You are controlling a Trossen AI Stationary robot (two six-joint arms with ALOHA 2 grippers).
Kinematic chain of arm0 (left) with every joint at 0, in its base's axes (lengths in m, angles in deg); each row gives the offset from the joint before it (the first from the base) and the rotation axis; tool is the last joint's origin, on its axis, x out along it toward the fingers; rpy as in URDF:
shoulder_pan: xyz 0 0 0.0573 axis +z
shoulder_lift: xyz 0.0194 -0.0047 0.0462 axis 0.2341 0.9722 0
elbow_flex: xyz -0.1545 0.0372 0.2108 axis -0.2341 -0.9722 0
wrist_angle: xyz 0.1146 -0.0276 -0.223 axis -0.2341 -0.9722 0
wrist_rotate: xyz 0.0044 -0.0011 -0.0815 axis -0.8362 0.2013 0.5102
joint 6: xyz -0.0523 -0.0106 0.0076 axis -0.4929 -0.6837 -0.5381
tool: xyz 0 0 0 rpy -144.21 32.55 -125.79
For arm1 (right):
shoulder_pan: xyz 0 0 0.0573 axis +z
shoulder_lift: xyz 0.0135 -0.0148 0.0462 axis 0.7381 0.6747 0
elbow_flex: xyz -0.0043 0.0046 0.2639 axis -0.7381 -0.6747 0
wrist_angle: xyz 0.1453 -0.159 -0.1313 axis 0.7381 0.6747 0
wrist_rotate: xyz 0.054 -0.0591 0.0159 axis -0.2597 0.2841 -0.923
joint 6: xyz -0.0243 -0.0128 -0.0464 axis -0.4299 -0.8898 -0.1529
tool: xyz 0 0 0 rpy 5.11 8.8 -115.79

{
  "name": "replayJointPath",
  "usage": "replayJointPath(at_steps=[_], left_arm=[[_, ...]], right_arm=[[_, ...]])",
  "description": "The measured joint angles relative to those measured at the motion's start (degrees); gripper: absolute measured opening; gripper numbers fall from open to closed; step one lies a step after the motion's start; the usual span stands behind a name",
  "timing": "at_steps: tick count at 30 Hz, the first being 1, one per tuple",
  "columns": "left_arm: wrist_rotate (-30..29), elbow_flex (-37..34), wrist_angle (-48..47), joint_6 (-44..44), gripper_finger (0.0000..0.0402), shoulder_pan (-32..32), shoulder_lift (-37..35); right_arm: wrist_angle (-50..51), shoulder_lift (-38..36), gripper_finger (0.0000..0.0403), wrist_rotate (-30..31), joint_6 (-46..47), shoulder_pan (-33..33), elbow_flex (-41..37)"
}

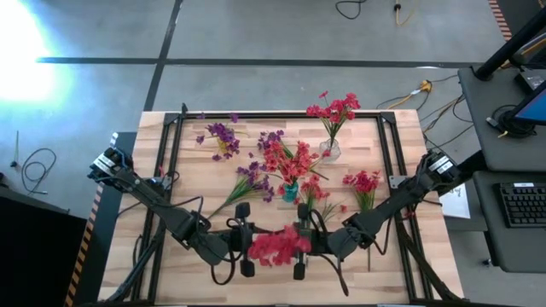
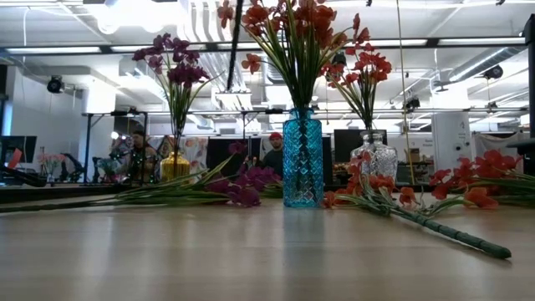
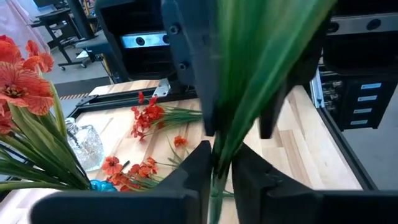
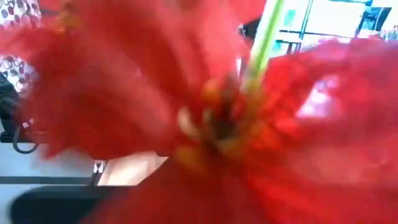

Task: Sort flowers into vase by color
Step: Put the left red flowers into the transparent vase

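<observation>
Both pincers meet at the table's near edge. From the left wrist view, the left pincer (image 3: 221, 163) is clamped narrow on the green stem of an artificial red-blossomed sprig (image 1: 275, 247). The right pincer (image 1: 300, 251) sits against the blossom end of that same sprig; red petals fill its wrist view, and I cannot tell whether its fingers grip anything.

A handover seems under way, and the risk I judge greatest is both arms pulling one flimsy stem: it could bend, slip from the left pincer, or drop. Closing on petals rather than stem would give a poor hold.

Just beyond lie loose flowers: a purple sprig (image 1: 247, 183) flat on the wood and red sprigs (image 1: 365, 182) toward the right arm. Between them stands a blue ribbed glass vase (image 2: 302, 158) crowded with red flowers, directly in the way of any carry toward the back. Its tall blooms could catch a passing sprig or be tipped by an arm.

Farther back stand a clear glass vase (image 2: 378, 155) with red flowers and a yellow vase (image 2: 175, 165) with purple ones. People show in the room behind.
</observation>
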Motion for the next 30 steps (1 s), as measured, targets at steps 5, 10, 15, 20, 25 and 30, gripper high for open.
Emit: replayJointPath(at_steps=[5,10,15,20,25,30], left_arm=[[0.0,0.0,0.0,-0.11,0.0091,-0.04,-0.15],[-0.37,0.0,-1.68,-0.2,0.0134,-0.28,-2.57],[-0.59,0.02,-7.21,-1.2,0.0157,-1.01,-6.58],[-0.53,0.02,-13.75,-3.87,0.016,-1.36,-10.69],[-0.57,0.02,-18.26,-5.4,0.016,-1.31,-13.51],[-2.52,0.02,-21.93,-5.46,0.016,-1.37,-15.75]], right_arm=[[0.09,-0.13,0.0017,0.11,-0.04,0.0,0.0],[2.67,-2.7,0.0022,-0.11,0.6,0.24,0.0],[10.31,-9.08,0.0028,-0.26,3.92,1.15,0.0],[23.41,-17.98,0.0028,2.13,10.12,1.73,0.0],[37.01,-26.25,0.0028,13.85,15.16,1.72,-0.44],[43.45,-33.57,0.0028,25.9,18.09,1.35,-2.71]])
